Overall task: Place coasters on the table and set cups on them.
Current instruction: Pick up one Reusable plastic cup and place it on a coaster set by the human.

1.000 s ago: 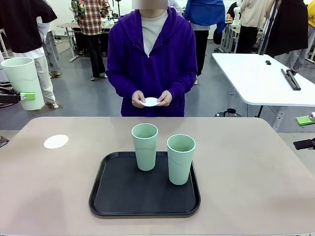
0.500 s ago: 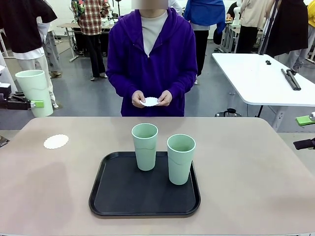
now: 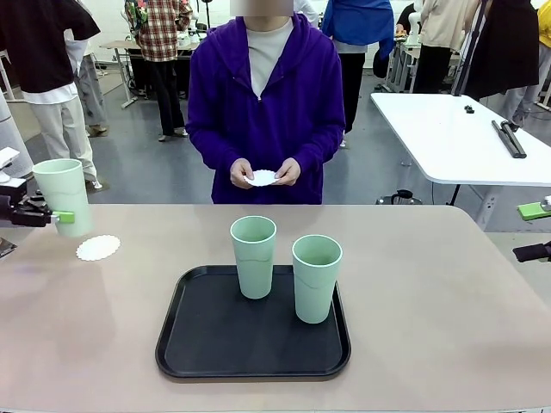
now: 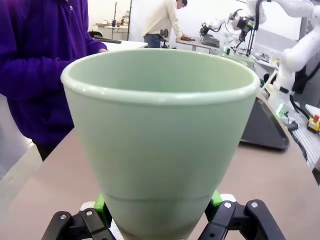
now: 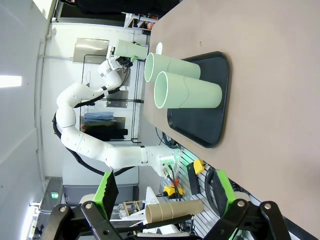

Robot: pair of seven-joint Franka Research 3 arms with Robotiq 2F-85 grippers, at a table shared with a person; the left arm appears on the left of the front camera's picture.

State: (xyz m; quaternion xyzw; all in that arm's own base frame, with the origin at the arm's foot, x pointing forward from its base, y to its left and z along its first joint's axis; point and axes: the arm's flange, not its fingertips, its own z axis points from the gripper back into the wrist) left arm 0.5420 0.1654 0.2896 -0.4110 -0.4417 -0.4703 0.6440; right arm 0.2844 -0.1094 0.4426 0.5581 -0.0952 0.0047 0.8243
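Cup [image 3: 60,185] gripped upright by left gripper [image 3: 60,218], just beside the coaster [image 3: 98,248] at the table [image 3: 430,292] left edge; right gripper [image 5: 165,186] spread wide, empty.

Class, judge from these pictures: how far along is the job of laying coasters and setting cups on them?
Done: one coaster lies on the table. In hand: the left hand grips a cup close above that coaster, not yet set down; the person's hands hold another coaster. Left: two cups stand on the tray, with no coasters laid for them.
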